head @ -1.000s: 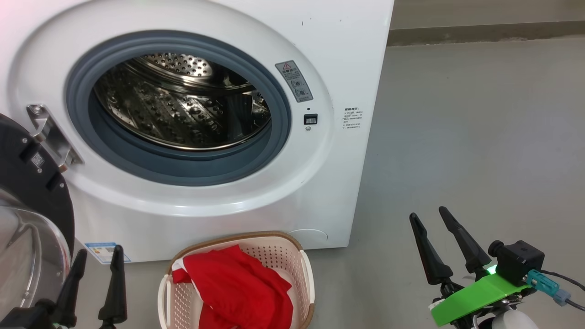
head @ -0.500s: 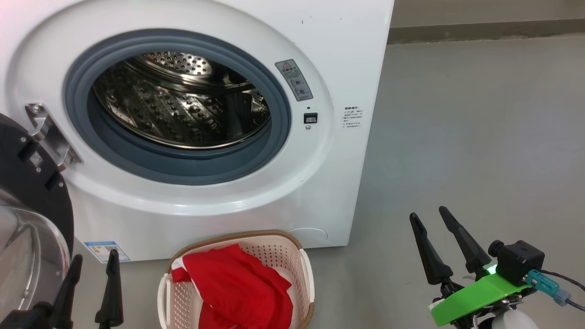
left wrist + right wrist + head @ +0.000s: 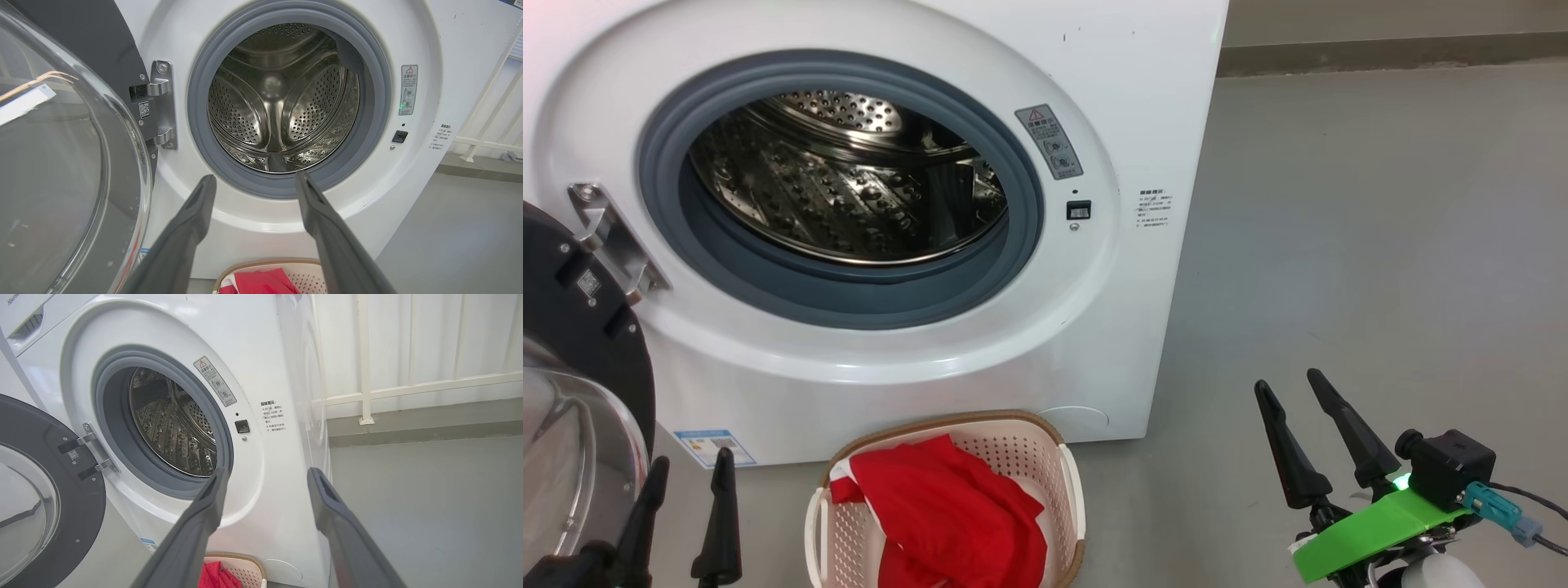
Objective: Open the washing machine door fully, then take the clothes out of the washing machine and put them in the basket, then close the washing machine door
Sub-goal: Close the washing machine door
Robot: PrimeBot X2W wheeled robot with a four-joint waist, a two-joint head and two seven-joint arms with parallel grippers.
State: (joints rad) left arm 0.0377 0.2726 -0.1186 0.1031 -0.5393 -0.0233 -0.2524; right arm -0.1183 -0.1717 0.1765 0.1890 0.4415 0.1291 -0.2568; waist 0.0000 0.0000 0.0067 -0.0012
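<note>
The white washing machine point(image 3: 1127, 98) has its door point(image 3: 572, 327) swung wide open to the left, glass bowl window point(image 3: 49, 171) close to my left gripper. The steel drum point(image 3: 282, 102) looks bare inside. Red clothes point(image 3: 947, 510) lie in the cream basket point(image 3: 1066, 490) on the floor in front of the machine. My left gripper point(image 3: 690, 465) is open at the lower left, between door and basket, holding nothing. My right gripper point(image 3: 1294, 388) is open over the floor, right of the machine. The white garment is hidden.
Grey floor point(image 3: 1380, 245) stretches to the right of the machine. A white railing point(image 3: 408, 388) stands behind it along the wall. A small blue label point(image 3: 715, 447) is low on the machine's front, near my left fingertips.
My left gripper has sunk slightly lower and shifted a little left beside the door. The right gripper, basket and clothes stay where they were.
</note>
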